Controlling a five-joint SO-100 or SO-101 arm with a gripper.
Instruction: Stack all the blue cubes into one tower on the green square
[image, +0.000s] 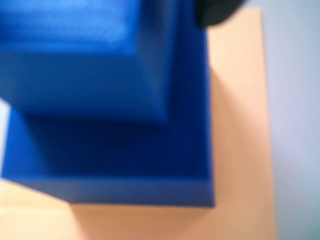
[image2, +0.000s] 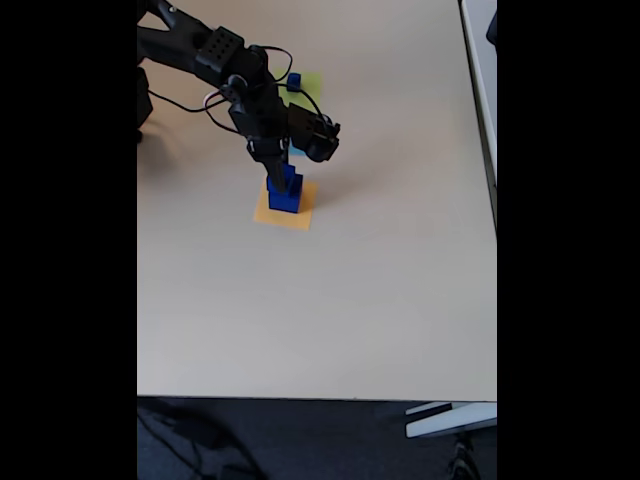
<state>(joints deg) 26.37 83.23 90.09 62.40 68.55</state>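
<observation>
While the gripper (image2: 283, 170) hangs right over the stack in the fixed view, its jaws are masked by the arm (image2: 215, 55), but they are half open; whether they are closing, I cannot tell. Directly beneath them, a smaller blue cube (image: 85, 55) sits on a larger blue cube (image: 120, 155), edges roughly aligned, stack upright, all blurred in the wrist view. Under that lies the orange square (image: 240, 125). Beyond the jaws, a small blue cube (image2: 294, 80) rests on the green square (image2: 309, 86), partly hidden by cables. No writing is legible.
</observation>
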